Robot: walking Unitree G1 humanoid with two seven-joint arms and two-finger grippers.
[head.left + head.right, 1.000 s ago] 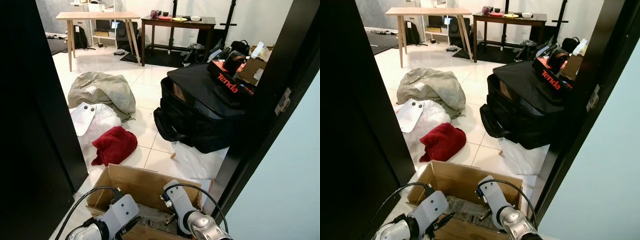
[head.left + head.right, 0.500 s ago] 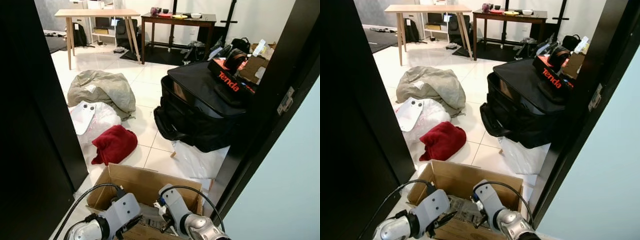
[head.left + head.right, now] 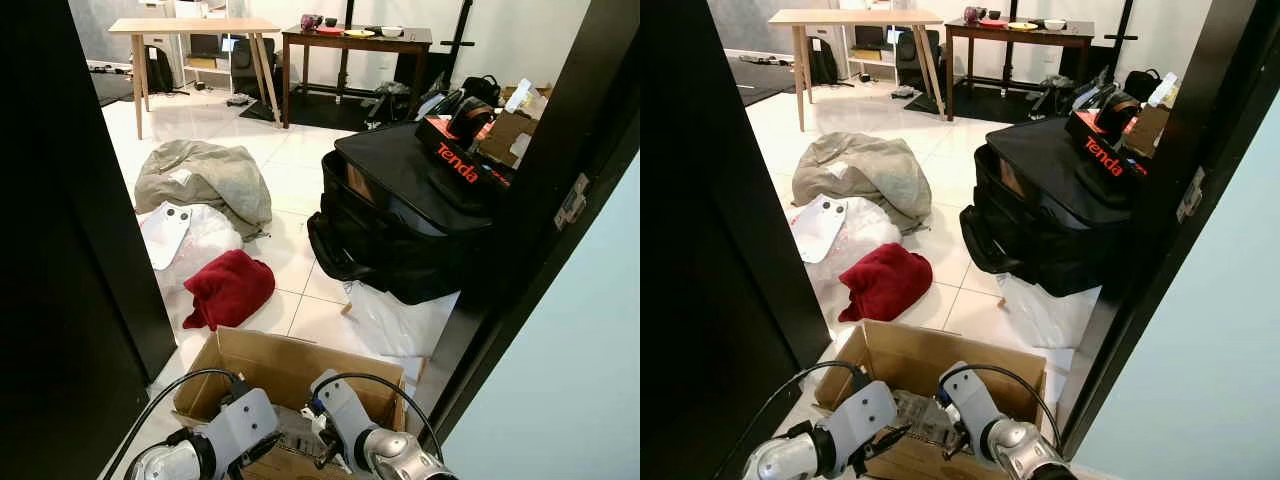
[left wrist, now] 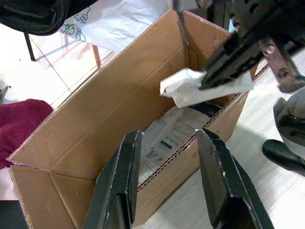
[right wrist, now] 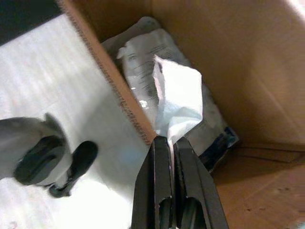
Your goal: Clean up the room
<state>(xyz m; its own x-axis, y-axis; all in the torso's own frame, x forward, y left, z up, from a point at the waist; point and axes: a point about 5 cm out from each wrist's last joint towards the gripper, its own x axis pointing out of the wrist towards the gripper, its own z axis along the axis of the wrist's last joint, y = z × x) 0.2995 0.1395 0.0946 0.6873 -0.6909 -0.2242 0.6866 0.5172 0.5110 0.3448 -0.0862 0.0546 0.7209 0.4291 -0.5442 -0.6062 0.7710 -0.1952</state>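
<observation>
Two claws: both over the open cardboard box (image 3: 270, 365) at the robot's feet, in a doorway.
Left claw (image 4: 169, 143): fingers apart, nothing between them, above the box's near wall.
Box contents: a flat plastic-wrapped packet (image 5: 138, 57) with printed label lies on the bottom.
Right claw (image 5: 167, 140): fingers pinched together on a crumpled white paper (image 5: 178, 98), held over the inside of the box, above the packet.
Floor, left part: white plastic bag (image 3: 190, 240) with a flat white piece on top; red cloth (image 3: 230, 288) just beside it, near the box's far wall; grey-green cloth heap (image 3: 205, 180) behind them.
Floor, right part: large black bag (image 3: 405, 225), a black carton marked "Tenda" (image 3: 460, 165) on top; white, blue-printed surface (image 3: 395, 320) on legs at its near side.
Far end: light wooden surface (image 3: 195, 28) at left, dark surface (image 3: 355, 42) with dishes to its right.
</observation>
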